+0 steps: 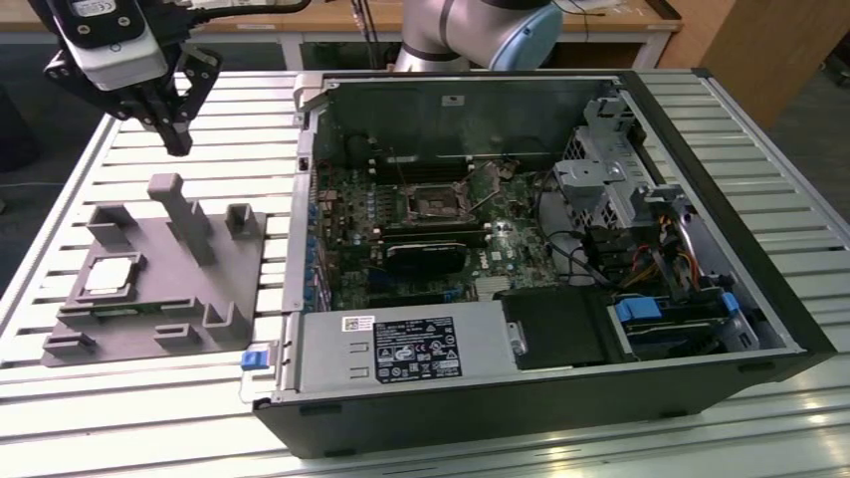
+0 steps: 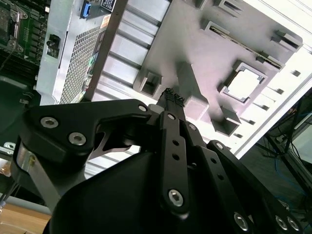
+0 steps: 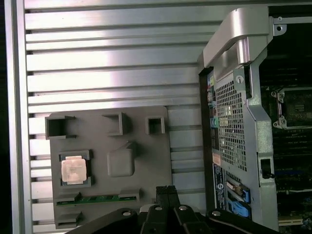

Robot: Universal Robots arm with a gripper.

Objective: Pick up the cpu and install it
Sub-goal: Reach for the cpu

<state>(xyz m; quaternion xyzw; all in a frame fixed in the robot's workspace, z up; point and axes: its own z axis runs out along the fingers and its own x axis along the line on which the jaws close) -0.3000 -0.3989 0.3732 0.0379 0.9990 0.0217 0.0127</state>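
Exterior view: cpu (image 1: 111,277), end effector (image 1: 175,142) apart.

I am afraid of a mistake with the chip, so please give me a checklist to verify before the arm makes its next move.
1. cpu lies flat in the grey tray recess: ok.
2. gripper holds nothing: ok.
3. gripper open for a grasp: not ok, shut.
4. gripper directly over the cpu: not ok, off to one side.
5. computer case side open: ok.
6. socket free to receive: cannot tell.
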